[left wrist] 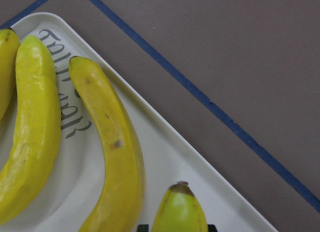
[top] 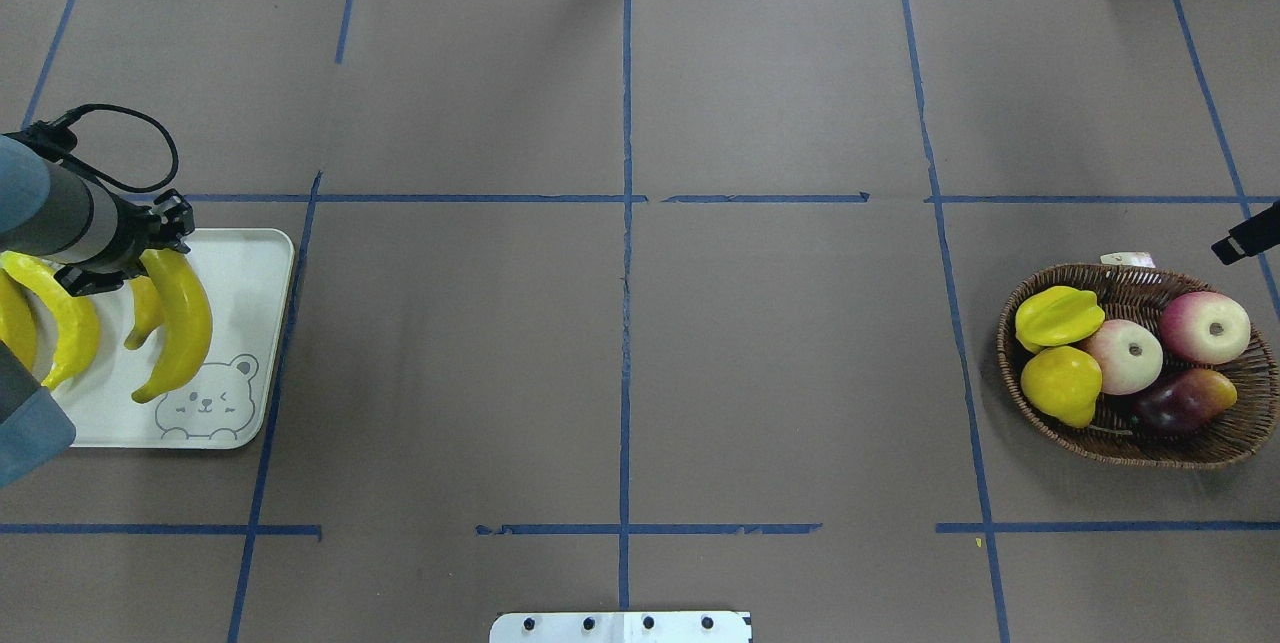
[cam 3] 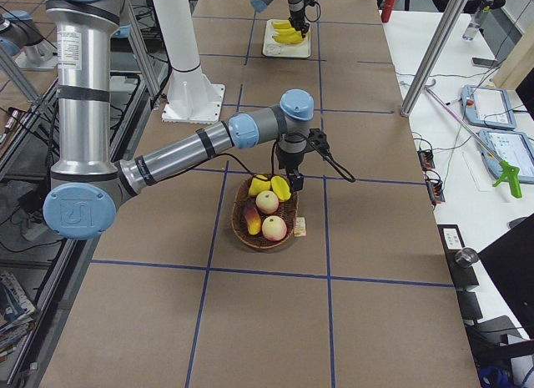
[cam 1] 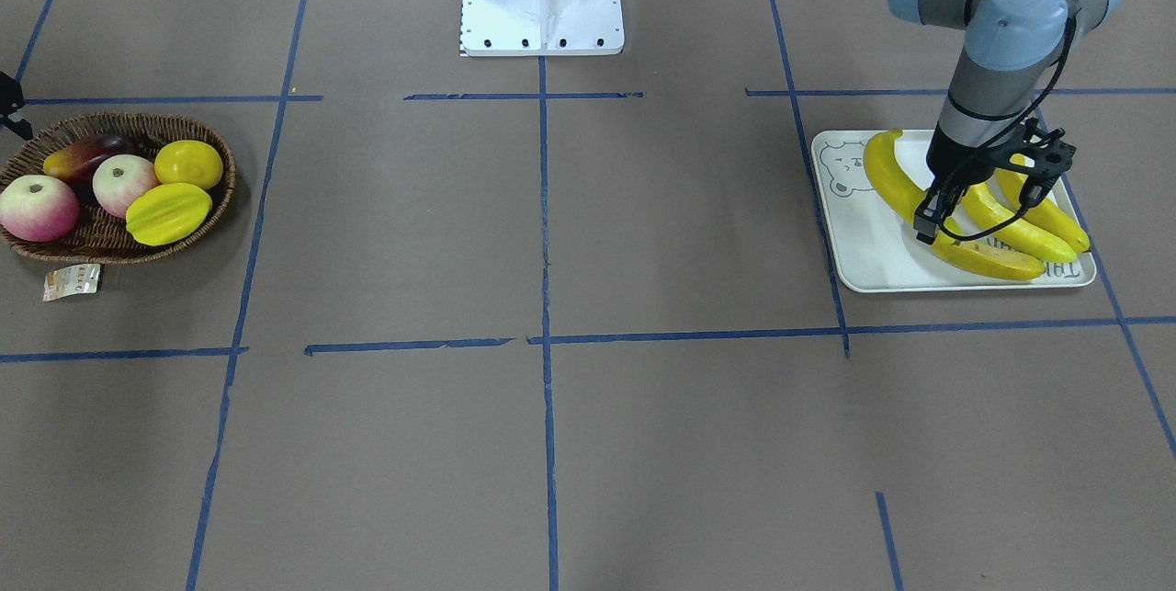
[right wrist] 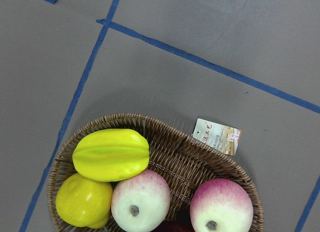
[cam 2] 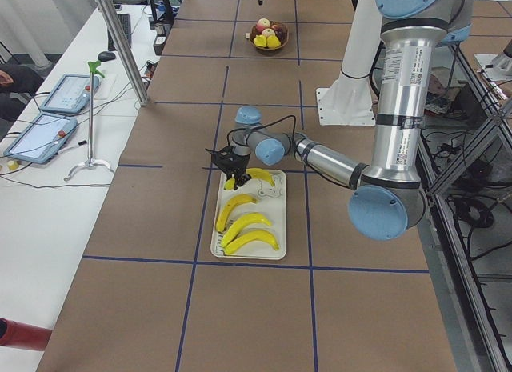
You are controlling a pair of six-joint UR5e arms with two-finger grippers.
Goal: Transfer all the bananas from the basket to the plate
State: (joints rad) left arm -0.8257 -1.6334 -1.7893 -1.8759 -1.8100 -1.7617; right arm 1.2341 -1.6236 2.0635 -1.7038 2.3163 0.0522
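Brown paper-covered table [top: 780,373], blue tape [top: 626,323] grid across it.
Off-white rect. plate [top: 255,283] sits flat at robot's far-left end, w/ one long edge beside a tape line. Dark wicker basket [top: 1190,451] sits at far-right end, well apart from plate; its paper tag [top: 1127,260] lies on the paper just beside the rim. White base plate [top: 620,627] at mid near edge, robot side.
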